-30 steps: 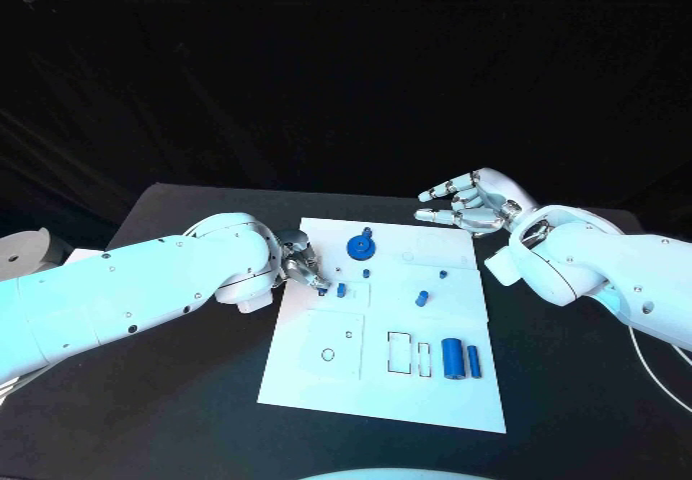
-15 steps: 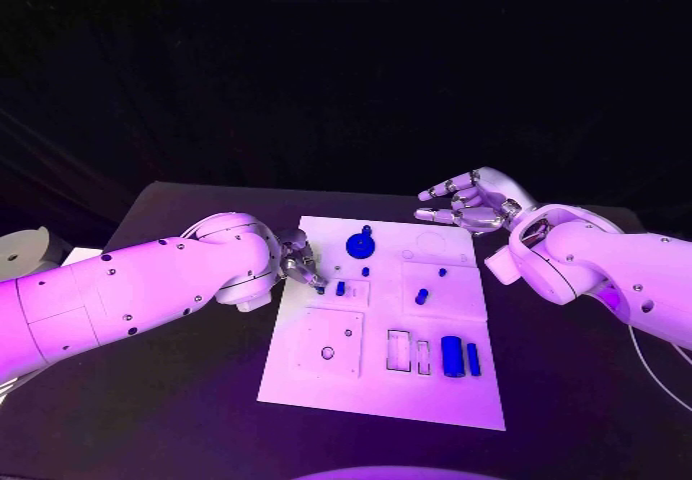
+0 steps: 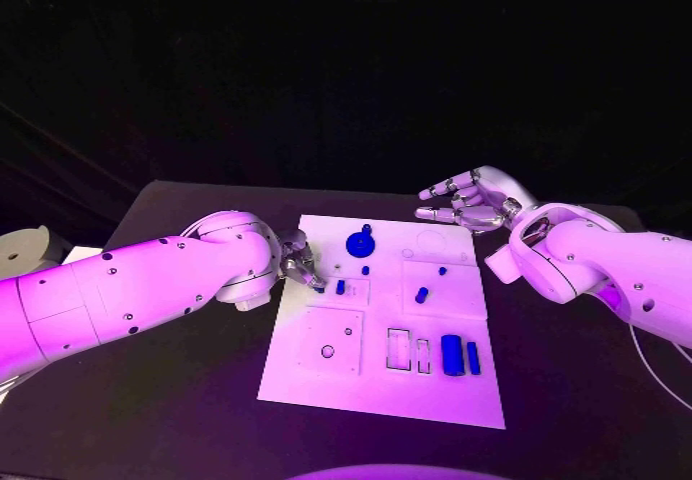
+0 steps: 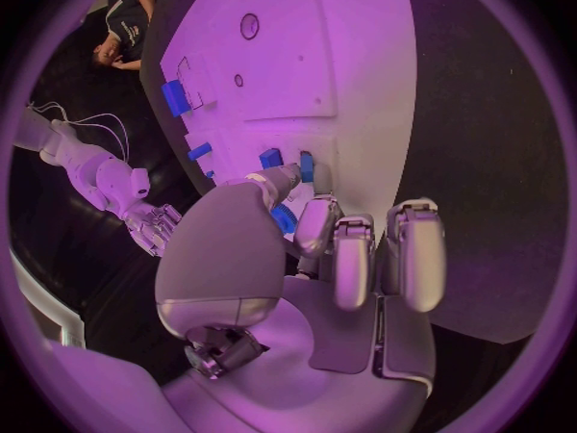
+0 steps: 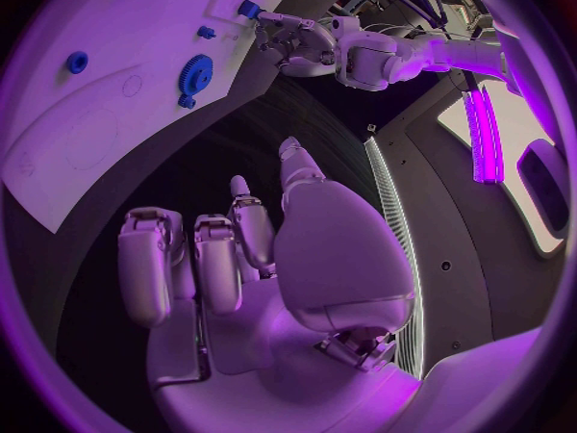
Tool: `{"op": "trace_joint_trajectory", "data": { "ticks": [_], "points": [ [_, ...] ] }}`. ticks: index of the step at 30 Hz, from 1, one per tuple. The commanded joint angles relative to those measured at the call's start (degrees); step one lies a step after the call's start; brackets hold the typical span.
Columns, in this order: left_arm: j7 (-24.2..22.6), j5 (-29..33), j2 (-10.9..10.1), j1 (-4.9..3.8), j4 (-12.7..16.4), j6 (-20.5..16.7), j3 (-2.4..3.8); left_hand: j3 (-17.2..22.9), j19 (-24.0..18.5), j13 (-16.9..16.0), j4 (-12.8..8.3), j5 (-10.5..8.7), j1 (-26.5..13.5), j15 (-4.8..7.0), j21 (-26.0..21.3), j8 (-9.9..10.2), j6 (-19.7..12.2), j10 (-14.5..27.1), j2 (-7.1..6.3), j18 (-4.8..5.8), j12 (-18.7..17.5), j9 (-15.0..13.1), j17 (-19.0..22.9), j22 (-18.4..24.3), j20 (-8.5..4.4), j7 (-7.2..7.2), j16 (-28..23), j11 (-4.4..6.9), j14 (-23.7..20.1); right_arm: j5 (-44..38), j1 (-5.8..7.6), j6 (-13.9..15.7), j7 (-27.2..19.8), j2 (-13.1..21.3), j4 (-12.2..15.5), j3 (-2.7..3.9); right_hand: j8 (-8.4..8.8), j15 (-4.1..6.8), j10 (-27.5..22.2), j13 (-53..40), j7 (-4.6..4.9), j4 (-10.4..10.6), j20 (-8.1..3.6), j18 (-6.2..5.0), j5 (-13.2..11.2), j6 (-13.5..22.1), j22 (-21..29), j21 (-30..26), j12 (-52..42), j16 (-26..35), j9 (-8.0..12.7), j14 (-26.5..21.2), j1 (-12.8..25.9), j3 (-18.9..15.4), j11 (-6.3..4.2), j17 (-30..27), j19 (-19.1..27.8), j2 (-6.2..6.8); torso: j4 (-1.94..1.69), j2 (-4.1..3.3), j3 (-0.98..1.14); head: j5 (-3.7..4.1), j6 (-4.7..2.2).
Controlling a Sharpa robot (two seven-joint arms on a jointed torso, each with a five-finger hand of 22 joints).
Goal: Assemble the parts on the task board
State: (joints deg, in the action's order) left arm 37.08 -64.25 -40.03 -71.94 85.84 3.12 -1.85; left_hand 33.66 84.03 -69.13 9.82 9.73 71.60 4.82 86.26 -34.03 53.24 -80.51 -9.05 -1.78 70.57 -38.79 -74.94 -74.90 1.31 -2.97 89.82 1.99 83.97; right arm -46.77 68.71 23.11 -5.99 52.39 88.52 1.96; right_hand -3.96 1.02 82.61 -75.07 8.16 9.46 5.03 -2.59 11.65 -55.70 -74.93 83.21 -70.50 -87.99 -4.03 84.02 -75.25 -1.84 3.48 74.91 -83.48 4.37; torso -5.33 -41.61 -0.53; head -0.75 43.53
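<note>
We see the task board (image 3: pixel 387 330) lying in the middle of the black table (image 3: pixel 173 400), with blue parts scattered over it: a gear (image 3: pixel 361 243) near its far edge, a small peg (image 3: pixel 421 296) towards the middle, and two longer cylinders (image 3: pixel 460 355) side by side at its near right. From the head view, our left hand (image 3: pixel 300 266) sits at the board's left edge, its fingertips down beside a small blue part (image 3: pixel 340 287), but there we cannot tell whether it touches the piece. The left wrist view comes closer: the fingers (image 4: pixel 342 250) are curled together over the board's edge, just by two blue parts (image 4: pixel 288 164), though a grip is still not clear. Our right hand (image 3: pixel 469 202) hovers beyond the board's far right corner, fingers loosely curled and apart, holding nothing; the right wrist view confirms an empty palm (image 5: pixel 325 250) and shows the gear (image 5: pixel 195 71) from the far side.
</note>
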Motion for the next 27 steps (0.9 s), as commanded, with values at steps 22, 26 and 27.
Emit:
{"op": "trace_joint_trajectory", "data": {
  "ticks": [22, 26, 27],
  "points": [
    [1.6, 1.0, 1.3, 0.05, -1.3, 4.7, -0.04, 6.6, 4.1, -0.5, -5.5, 0.00, -2.7, 0.45, 0.3, -1.0, 1.5, -0.8, -0.18, 0.64, 0.8, -0.3, -15.1, -11.4, -0.36, 1.31, 0.2, 0.34, 6.0, -0.5, -0.06, -0.8, -0.2, 0.1, 0.3, 0.00, 0.12, 0.05, -0.1, -3.8, 0.05, 0.0, -0.12, -0.46, 0.3, -0.5, -1.0, -0.3, 0.0, 0.2, 0.0, 5.3, 0.2, -0.2, -0.30, 12.6, 0.1, -0.36, 0.03, -0.01, 0.03, 0.02, 0.39],
    [2.0, 1.7, 1.7, 0.05, -1.9, 5.1, -0.04, 5.2, 4.2, -0.7, -4.2, -0.13, -5.0, 0.64, 0.5, -1.2, 2.0, -1.0, -0.33, 0.70, 1.1, -0.3, -15.1, -11.6, -0.48, 1.65, 0.2, 0.57, 6.0, -0.5, -0.06, -0.7, -0.2, 0.1, 0.4, 0.00, 0.12, 0.05, -0.1, -3.8, 0.05, 0.0, -0.12, -0.46, 0.3, -0.5, -1.0, -0.3, 0.0, 0.2, 0.0, 5.3, 0.2, -0.2, -0.30, 12.6, 0.1, -0.36, 0.06, -0.02, 0.05, 0.03, 0.43],
    [2.1, 1.8, 1.8, 0.05, -2.1, 5.3, -0.04, 4.9, 4.2, -0.8, -3.8, -0.14, -5.6, 0.70, 0.6, -1.2, 2.1, -1.0, -0.27, 0.72, 1.1, -0.3, -15.1, -11.7, -0.53, 1.73, 0.2, 0.64, 6.0, -0.5, -0.06, -0.7, -0.2, 0.1, 0.4, 0.00, 0.12, 0.05, -0.1, -3.8, 0.05, 0.0, -0.12, -0.46, 0.3, -0.5, -1.0, -0.3, 0.0, 0.2, 0.0, 5.3, 0.2, -0.2, -0.30, 12.6, 0.1, -0.36, 0.06, -0.02, 0.04, 0.04, 0.44]
  ]
}}
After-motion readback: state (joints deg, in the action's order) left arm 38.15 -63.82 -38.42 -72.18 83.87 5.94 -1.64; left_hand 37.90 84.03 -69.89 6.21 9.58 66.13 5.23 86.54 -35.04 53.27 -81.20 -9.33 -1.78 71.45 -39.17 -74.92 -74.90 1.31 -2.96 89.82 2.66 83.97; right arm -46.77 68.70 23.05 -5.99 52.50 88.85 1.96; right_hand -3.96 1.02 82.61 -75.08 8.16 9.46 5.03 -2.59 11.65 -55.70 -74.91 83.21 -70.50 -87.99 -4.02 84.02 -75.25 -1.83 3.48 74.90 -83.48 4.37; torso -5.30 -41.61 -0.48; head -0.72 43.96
